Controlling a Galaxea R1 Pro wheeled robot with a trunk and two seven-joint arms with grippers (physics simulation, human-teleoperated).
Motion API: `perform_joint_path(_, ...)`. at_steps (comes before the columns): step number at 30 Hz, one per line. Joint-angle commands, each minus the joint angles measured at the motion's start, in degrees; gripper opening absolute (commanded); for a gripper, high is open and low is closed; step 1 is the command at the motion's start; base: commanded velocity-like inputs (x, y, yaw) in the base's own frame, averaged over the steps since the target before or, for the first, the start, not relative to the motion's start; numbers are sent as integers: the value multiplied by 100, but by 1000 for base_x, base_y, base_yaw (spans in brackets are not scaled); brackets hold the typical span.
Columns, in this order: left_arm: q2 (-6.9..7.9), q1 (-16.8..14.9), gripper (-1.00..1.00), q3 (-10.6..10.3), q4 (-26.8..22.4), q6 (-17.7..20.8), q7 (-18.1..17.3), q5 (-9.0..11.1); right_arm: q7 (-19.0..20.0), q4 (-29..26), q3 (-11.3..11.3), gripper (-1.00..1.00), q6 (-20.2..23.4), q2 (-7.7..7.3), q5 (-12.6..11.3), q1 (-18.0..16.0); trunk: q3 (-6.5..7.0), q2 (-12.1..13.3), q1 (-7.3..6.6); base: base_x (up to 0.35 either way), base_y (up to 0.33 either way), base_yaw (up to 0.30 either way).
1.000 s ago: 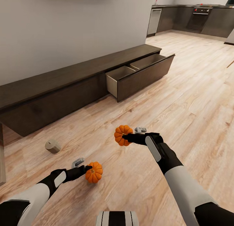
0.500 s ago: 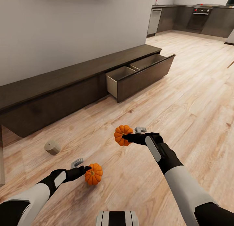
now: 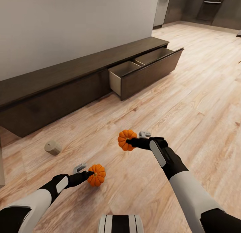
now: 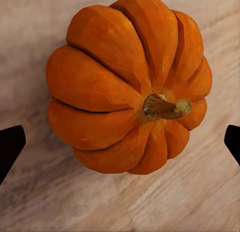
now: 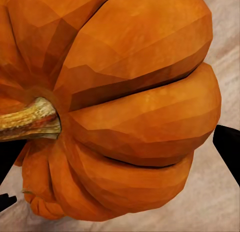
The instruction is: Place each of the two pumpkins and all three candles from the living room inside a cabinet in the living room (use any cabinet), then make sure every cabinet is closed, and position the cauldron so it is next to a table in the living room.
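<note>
One orange pumpkin hangs above the floor, gripped by my right gripper, which is shut on it. The other pumpkin rests on the wood floor with its stem up. My left gripper is open right at it, its black fingertips wide apart on either side and clear of its skin. A tan candle lies on the floor to the left, ahead of my left arm. The long dark cabinet runs along the wall, with one wide drawer pulled out and empty.
Bare wood floor stretches between me and the cabinet and off to the right. Dark kitchen cupboards stand at the far end of the room. A pale edge of furniture shows at the far left.
The head view has tilted down a little, so the wall and cabinet sit higher in the picture. Both arms keep their poses, and the right gripper still holds its pumpkin.
</note>
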Motion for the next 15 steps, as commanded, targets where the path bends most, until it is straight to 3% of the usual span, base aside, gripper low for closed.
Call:
perform_joint_path(1,4,-1,100,-47,-5,28,-5,59,31,8,-4,-100,24,1,15,-3,-4,-1,-1,0,0,0)
perform_joint_path(15,4,-1,100,-63,-1,25,3,58,31,42,-4,-100,24,1,15,-3,-4,-1,-1,15,0,0)
